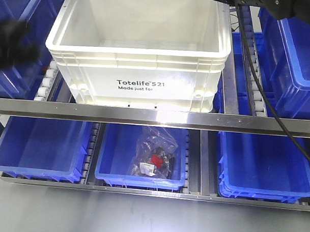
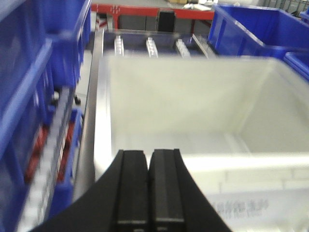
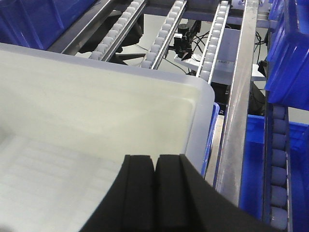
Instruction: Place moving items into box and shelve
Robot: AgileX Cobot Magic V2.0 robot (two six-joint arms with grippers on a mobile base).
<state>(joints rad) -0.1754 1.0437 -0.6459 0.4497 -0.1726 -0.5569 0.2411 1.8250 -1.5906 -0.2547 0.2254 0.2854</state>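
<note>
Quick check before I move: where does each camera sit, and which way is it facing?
Front: high, looking down on the white crate on the rack's roller lane; dark arm parts at the top corners.
Left wrist: behind the shut left gripper, facing into the crate.
Right wrist: behind the shut right gripper, over the crate's corner.
All share the crate.

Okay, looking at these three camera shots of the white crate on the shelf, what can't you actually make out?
- Large white plastic crate: its floor is mostly hidden behind the near wall in the front view, so any contents are unknown.
- Left gripper: the left wrist view is blurred; fine detail in the crate interior is unreadable.
- Clear plastic bag in the blue plastic bin: contents too small to identify.
- Crate print: part of it is washed out by glare.
</note>
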